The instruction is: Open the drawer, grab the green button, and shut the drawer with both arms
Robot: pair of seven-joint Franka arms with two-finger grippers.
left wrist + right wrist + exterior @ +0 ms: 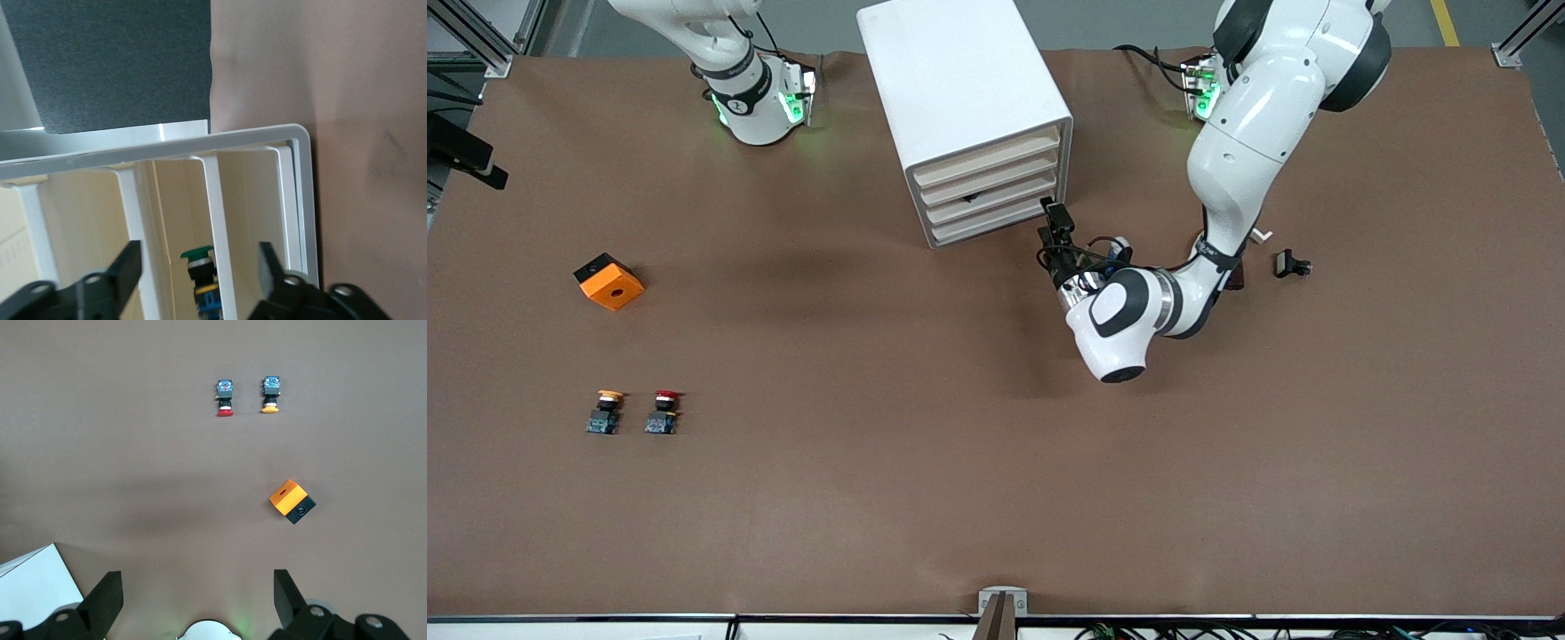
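Green-capped button [198,254] is sitting inside the cabinet's [960,84] drawer [994,197]; left gripper [1056,222] is hovering at the drawer front's three o'clock edge, fingers apart, presumably lining up for the pull. Right gripper [193,603] is waiting open over bare table [996,498]

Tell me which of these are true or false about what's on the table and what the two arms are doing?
1. The left gripper is at the front of the white cabinet. True.
2. The green button lies out on the table. False: it sits in the cabinet, among the drawers.
3. The yellow button and the red button stand beside each other. True.
4. The right gripper holds the orange block. False: it is open, holding nothing.
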